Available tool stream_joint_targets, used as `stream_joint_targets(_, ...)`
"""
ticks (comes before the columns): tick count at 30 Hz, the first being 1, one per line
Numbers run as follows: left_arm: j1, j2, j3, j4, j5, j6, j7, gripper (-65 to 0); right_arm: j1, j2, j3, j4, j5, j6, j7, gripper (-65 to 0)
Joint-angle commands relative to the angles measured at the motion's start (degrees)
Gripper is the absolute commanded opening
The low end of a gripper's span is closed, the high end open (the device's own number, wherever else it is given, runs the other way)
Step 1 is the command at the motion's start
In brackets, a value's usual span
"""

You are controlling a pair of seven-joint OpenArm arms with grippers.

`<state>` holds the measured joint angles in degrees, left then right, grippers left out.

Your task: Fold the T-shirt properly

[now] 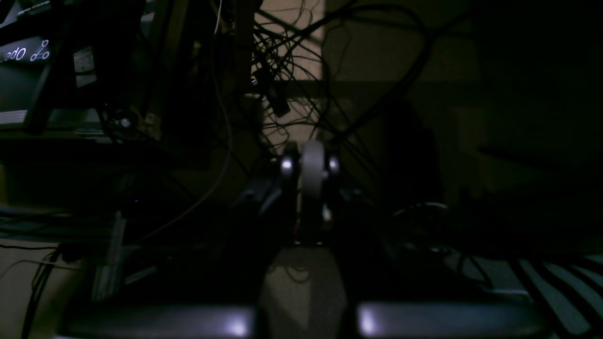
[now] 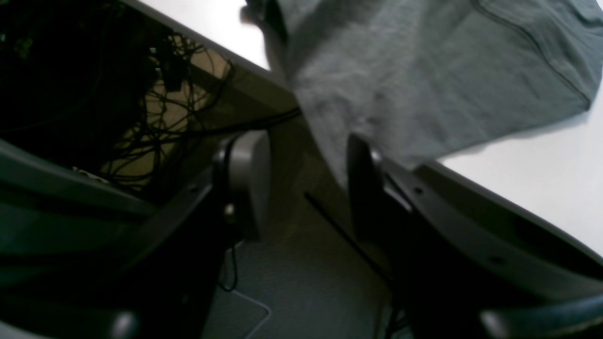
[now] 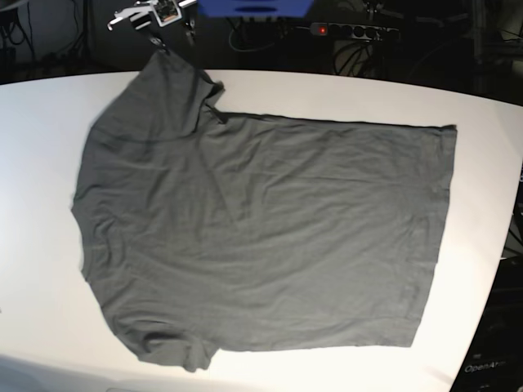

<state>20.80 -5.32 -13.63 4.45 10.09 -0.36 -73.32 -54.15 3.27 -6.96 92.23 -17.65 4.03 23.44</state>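
The dark grey T-shirt lies spread flat on the white table, neck to the left and hem to the right. Its far sleeve reaches the table's back edge and hangs over it. In the right wrist view that sleeve droops past the table rim. My right gripper sits above it, open, with the fabric's tip close to the right finger and nothing gripped. The right arm's wrist shows beyond the back edge. My left gripper is shut on nothing, in a dark space away from the shirt.
Tangled black cables hang behind the table's back edge, also the cables ahead of the left gripper. A power strip and a blue box sit beyond the table. The table's right edge curves near the hem.
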Motion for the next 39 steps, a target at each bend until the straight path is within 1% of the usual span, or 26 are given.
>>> stream_joint_targets(1,0.26,-0.26,-0.04,-0.01,-0.2,0.14,-1.54,-63.9,-0.49,0.38,0.24,1.01,0.02,-0.21,0.87,-35.3)
stream_joint_targets(4,0.26,-0.26,-0.04,-0.01,-0.2,0.14,-1.54,-63.9,-0.14,0.47,0.24,1.44,-0.06,-0.21,-0.72,-32.6)
stream_joint_targets(9,-0.01,-0.26,-0.04,-0.01,-0.2,0.14,-1.54,-63.9,0.83,0.56,0.68,1.44,-0.06,-0.21,-1.07,-32.6)
stream_joint_targets(15,-1.06,-0.26,-0.04,-0.1,-0.2,0.14,-1.45,-63.9,0.83,0.47,4.37,1.44,-0.06,-0.21,-1.07,-32.6)
stream_joint_targets(19,-1.41,-0.26,-0.04,-0.1,-0.11,0.14,-1.45,-63.9,0.74,0.47,5.51,1.44,-0.06,-0.21,-0.89,-32.6)
stream_joint_targets(31,-2.56,-0.26,0.05,-0.18,-0.11,0.14,-1.27,-63.9,0.66,0.29,5.6,1.44,-0.06,-0.38,-0.98,-33.1)
stream_joint_targets(35,-2.64,-0.26,0.05,-0.18,-0.11,0.14,1.1,-63.9,0.66,0.29,5.6,1.27,-0.06,-0.38,-0.98,-33.1)
stream_joint_targets(39,-2.73,-0.26,0.05,-0.1,-0.11,0.14,1.45,-63.9,0.74,0.29,5.6,1.09,0.2,-0.47,-1.07,-32.8)
